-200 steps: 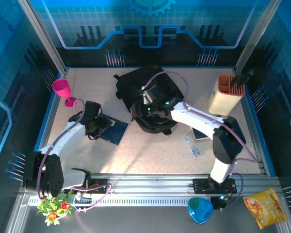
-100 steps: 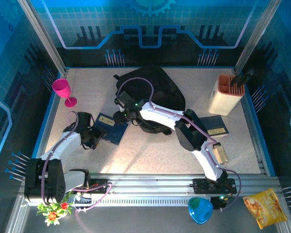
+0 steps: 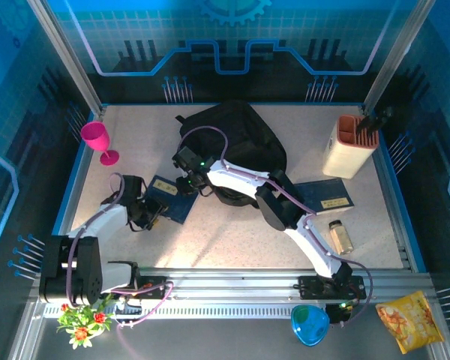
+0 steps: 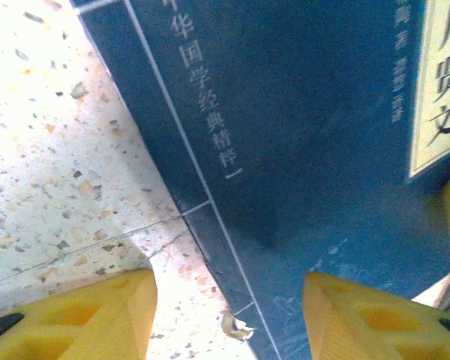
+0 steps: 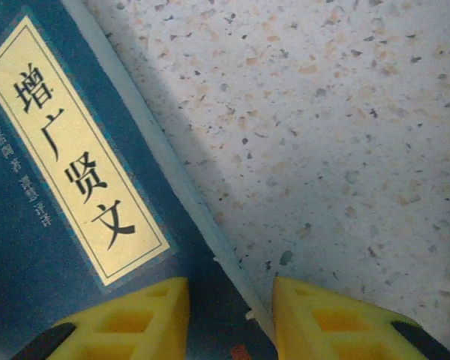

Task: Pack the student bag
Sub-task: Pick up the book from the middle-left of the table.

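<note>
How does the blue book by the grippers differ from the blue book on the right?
The left book has the left gripper and right gripper over its edges; the right book has neither. The left book sits front-left of the backpack; the right book sits beside the jar. Both are dark blue with pale labels.
</note>
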Controlling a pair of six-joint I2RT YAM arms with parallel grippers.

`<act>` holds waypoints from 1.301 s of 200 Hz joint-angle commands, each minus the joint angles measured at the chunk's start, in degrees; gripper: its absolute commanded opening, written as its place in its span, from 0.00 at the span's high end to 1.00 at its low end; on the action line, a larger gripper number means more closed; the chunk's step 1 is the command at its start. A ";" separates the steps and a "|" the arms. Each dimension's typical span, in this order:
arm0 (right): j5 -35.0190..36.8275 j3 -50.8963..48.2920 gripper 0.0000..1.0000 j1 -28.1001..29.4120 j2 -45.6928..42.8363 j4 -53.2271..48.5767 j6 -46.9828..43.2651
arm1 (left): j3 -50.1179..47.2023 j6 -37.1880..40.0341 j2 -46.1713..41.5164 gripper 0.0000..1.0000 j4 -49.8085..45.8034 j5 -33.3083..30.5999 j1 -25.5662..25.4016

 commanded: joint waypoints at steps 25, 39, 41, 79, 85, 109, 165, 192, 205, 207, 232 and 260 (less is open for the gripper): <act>-3.33 -3.74 0.71 1.05 -0.23 -3.26 1.23 | -1.41 1.37 0.32 0.48 5.14 4.88 0.54; -4.04 -5.42 0.71 1.07 -1.10 -3.07 1.87 | -1.37 2.07 -1.08 0.50 6.46 6.14 0.53; -4.24 -5.68 0.71 1.05 -1.22 -3.07 1.96 | -1.41 2.22 -1.43 0.51 6.74 6.57 0.53; -8.29 -8.96 0.71 0.70 -3.14 -3.26 4.51 | 0.43 7.31 -7.20 0.52 6.80 14.46 0.53; -9.07 -9.48 0.71 0.53 -3.50 -3.18 5.00 | 0.34 7.34 -8.03 0.52 7.03 15.36 0.53; -12.23 -11.59 0.71 -0.06 -4.86 -2.09 7.11 | -1.46 4.70 -10.19 0.52 10.88 18.02 0.57; -13.20 -12.82 0.73 -1.15 -4.98 -1.73 8.47 | -5.34 -2.29 -5.42 0.53 21.96 19.75 0.53; -11.52 -13.19 0.75 -1.27 -3.87 -2.65 9.07 | -5.98 -2.76 -3.09 0.53 24.23 17.41 0.53; -11.30 -13.63 0.76 -1.36 -3.61 -2.74 9.41 | -6.80 -3.09 -2.15 0.53 26.64 17.24 0.53; -11.18 -13.70 0.76 -1.40 -3.60 -2.72 9.49 | -6.90 -3.11 -2.08 0.53 26.79 17.10 0.53; -8.42 -14.14 0.77 -1.74 -3.43 -4.17 10.34 | -6.24 -1.81 -1.58 0.50 20.67 11.06 0.53; -6.48 -14.31 0.78 -2.49 -3.43 -5.35 11.01 | -5.69 -1.53 -2.55 0.46 14.14 5.08 0.55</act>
